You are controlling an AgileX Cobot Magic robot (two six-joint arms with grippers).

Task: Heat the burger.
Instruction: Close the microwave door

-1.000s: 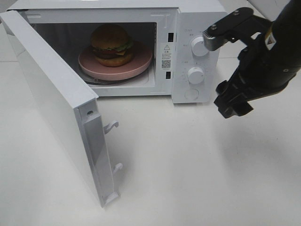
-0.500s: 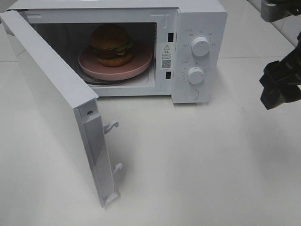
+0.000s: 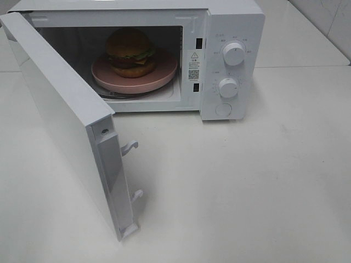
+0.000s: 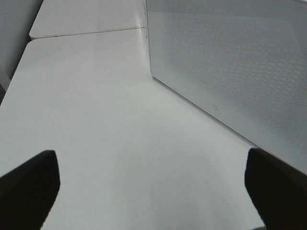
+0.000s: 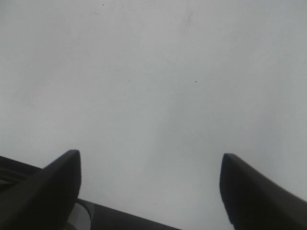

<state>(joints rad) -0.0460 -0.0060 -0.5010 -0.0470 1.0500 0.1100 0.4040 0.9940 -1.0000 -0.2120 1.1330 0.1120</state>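
burger (image 3: 130, 52): glossy brown bun, lettuce, dark patty; on pink plate (image 3: 164, 74) in open microwave (image 3: 230, 16), far edge of surface (image 3: 247, 181) | left end effector (image 4: 151, 158): wide, holding nothing; right end effector (image 5: 151, 157): same

I see the door (image 3: 60, 109) swung wide, walling off the left; the counter (image 3: 247, 192) before the microwave (image 3: 233, 22) lies free.

White table (image 3: 247, 186), white microwave (image 3: 233, 27) standing on its far side, door (image 3: 55, 104) swung open
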